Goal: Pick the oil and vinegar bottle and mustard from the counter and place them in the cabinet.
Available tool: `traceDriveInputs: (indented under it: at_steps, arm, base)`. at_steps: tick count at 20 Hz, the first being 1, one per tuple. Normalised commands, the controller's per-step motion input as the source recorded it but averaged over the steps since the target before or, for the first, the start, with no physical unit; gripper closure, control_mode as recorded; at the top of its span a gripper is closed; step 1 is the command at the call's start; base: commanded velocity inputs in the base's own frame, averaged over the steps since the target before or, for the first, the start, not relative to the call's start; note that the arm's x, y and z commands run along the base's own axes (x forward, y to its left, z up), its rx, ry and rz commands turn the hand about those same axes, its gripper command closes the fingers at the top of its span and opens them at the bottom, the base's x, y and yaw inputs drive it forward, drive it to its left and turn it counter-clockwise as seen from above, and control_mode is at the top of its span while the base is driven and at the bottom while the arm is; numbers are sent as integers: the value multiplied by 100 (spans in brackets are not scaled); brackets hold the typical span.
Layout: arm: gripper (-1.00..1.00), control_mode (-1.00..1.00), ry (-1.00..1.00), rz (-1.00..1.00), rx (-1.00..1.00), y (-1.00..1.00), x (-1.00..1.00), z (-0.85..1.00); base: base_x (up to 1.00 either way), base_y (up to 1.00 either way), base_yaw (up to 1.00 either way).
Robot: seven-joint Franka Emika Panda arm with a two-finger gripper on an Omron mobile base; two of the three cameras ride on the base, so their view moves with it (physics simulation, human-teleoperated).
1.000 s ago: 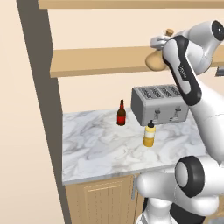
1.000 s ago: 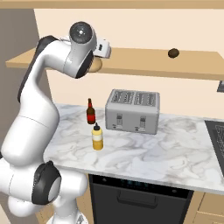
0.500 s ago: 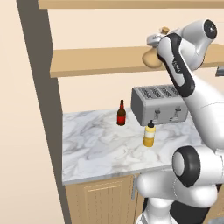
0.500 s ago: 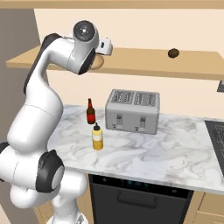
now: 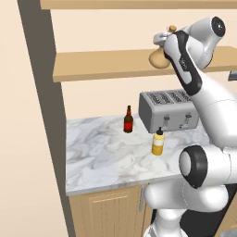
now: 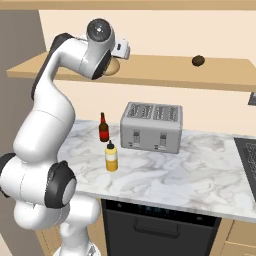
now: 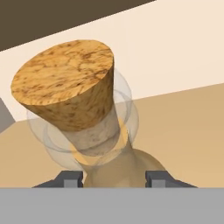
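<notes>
Oil and vinegar bottle (image 7: 94,127) upright, cork up, in hand (image 7: 114,178)

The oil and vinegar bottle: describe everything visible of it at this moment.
The oil and vinegar bottle is a translucent tan flask with a round belly, thin neck and mottled cork stopper. The gripper is shut on its neck, a dark finger on each side. It hangs at the height of the cabinet shelf, at the shelf's front edge; whether it touches the wood cannot be told.
</notes>
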Motion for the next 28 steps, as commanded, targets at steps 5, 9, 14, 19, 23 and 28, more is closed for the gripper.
traceDriveInputs:
  at_steps: [5,9,14,19,23,28]
  arm:
    - [100,-100,-8,0,0,0,0,0]
    - [100,-100,-10,0,-1,0,2,0]
    - [100,-100,-8,0,0,0,2,0]
    - [100,-100,-3,0,0,0,0,0]
    - [100,-100,0,0,0,0,1,-1]
    - [100,-100,0,0,-1,0,3,-10]
  base:
    - [0,0,0]
    - [0,0,0]
    - [0,0,0]
    - [0,0,0]
    - [0,0,0]
    - [0,0,0]
